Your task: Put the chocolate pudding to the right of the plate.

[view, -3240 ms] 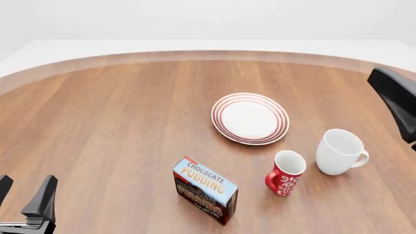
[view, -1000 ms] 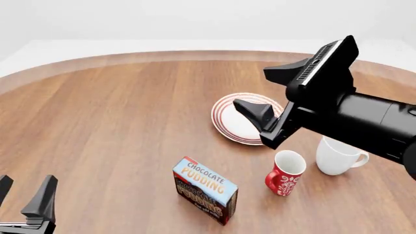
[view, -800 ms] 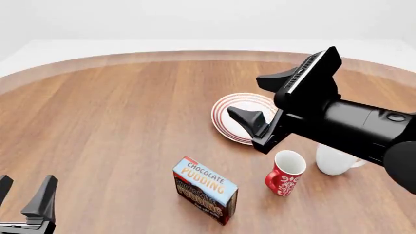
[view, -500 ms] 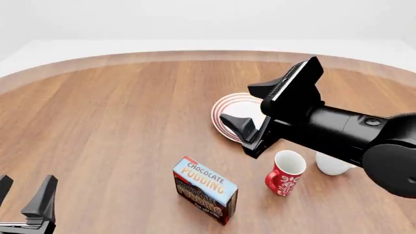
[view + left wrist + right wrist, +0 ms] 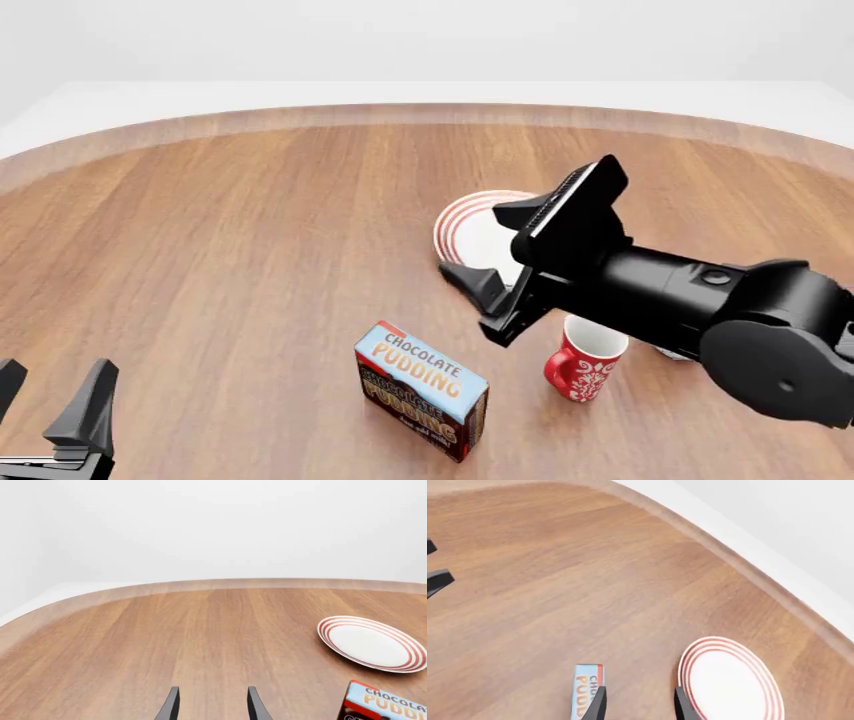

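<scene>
The right gripper (image 5: 514,255), jaws spread, is hanging above the desk (image 5: 240,240) between pudding (image 5: 420,390) and plate (image 5: 461,228), lining up a grab; left jaws spread, idling.

Right arm reaches in from the right across the table, black, forearm angled leftward and slightly down. Right gripper (image 5: 514,240) held above the surface, jaws spread wide, nothing between them; both fingertips (image 5: 599,706) visible in its wrist view. Left gripper (image 5: 51,405) low at near-left corner, fingers parted, empty.
</scene>
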